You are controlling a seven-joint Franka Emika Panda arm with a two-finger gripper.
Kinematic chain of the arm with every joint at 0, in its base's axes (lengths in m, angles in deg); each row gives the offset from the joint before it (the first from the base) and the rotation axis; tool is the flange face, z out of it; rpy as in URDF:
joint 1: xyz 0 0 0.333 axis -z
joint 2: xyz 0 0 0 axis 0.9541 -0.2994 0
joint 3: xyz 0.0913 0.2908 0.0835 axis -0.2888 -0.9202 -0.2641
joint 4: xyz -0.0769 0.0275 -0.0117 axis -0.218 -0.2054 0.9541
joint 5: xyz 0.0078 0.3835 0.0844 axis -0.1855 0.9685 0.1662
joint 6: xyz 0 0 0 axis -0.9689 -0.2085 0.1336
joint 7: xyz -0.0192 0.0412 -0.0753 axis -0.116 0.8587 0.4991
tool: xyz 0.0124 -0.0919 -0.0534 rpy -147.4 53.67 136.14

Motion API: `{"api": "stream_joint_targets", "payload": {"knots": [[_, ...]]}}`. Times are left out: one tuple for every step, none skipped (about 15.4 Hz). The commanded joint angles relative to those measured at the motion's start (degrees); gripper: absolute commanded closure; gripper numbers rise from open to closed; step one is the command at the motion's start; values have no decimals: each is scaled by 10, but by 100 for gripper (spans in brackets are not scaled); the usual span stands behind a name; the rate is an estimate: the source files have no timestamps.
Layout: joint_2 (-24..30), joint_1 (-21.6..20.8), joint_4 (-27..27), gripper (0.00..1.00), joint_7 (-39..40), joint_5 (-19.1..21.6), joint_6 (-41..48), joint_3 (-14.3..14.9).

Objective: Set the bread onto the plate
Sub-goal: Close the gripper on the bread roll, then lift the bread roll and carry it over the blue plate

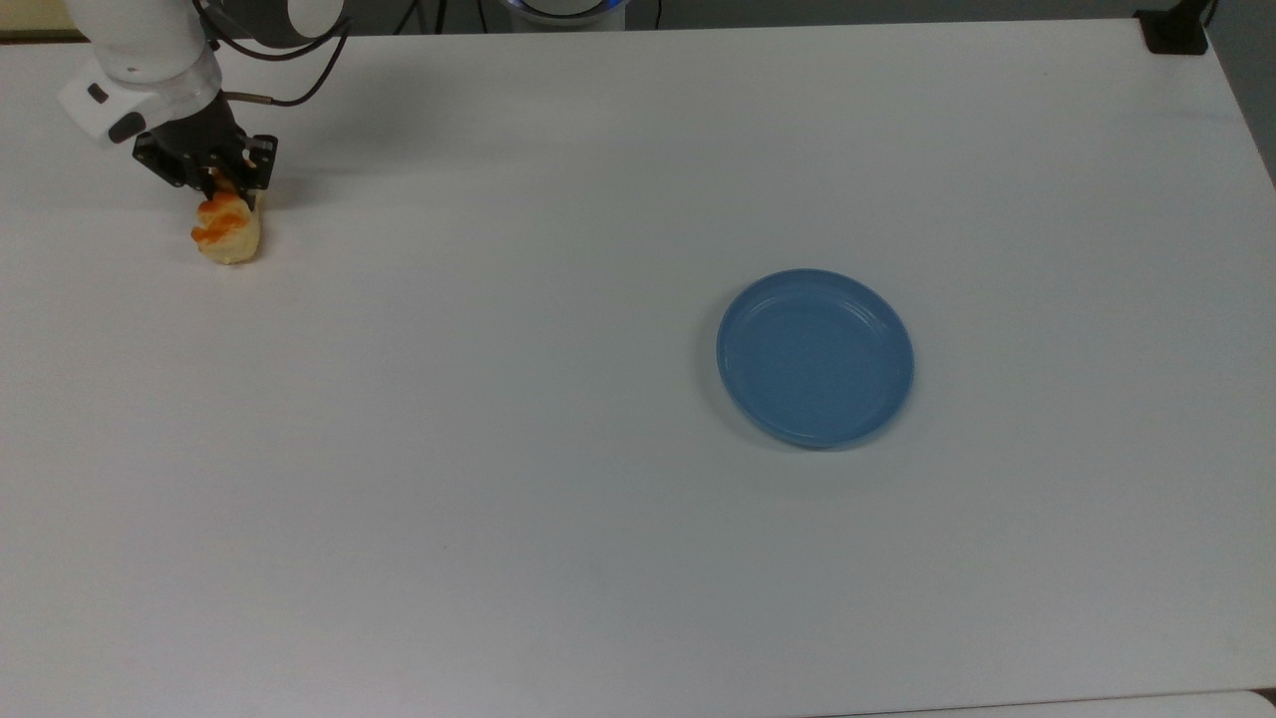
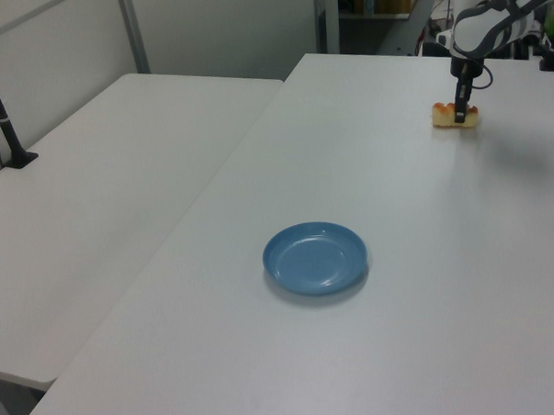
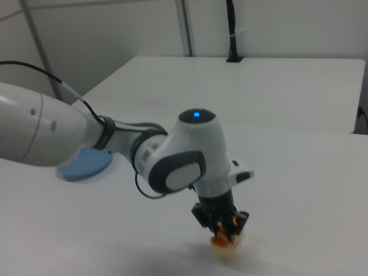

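The bread [image 1: 229, 235], a pale bun with orange-brown patches, lies on the white table at the top view's far left. My gripper [image 1: 221, 189] comes down on its far end with the fingers closed in against its sides. In the right view the gripper [image 3: 224, 230] pinches the bread [image 3: 227, 250], which still rests on the table. In the left view the bread [image 2: 441, 118] lies far back under the gripper [image 2: 459, 115]. The blue plate [image 1: 815, 357] sits bare right of centre in the top view, far from the bread, and also appears as the plate [image 2: 315, 258] and the plate [image 3: 82, 165].
A black clamp base [image 1: 1176, 30] sits at the table's far right corner in the top view. A second white table with a black post [image 2: 2, 118] adjoins on the left view's left. The arm's cable [image 1: 284, 98] hangs near the gripper.
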State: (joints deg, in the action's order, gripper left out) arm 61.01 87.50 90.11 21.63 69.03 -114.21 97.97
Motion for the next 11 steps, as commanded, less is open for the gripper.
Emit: {"api": "stream_joint_targets", "payload": {"knots": [[51, -19, -65, 100, -84, 9, 147, -42], [57, -27, -94, 100, -119, 9, 189, -58], [64, -38, -123, 100, -162, 9, 225, -79], [68, -44, -144, 100, -205, 9, 252, -100], [69, -46, -160, 100, -241, 10, 267, -121], [73, -47, -175, 100, -273, 17, 277, -145], [73, -47, -184, 100, -306, 23, 282, -170], [73, -49, -197, 100, -336, 25, 282, -194], [66, -61, -211, 100, -368, 25, 282, -217], [58, -81, -225, 100, -401, 23, 280, -227], [46, -104, -238, 100, -436, 20, 278, -230]]}}
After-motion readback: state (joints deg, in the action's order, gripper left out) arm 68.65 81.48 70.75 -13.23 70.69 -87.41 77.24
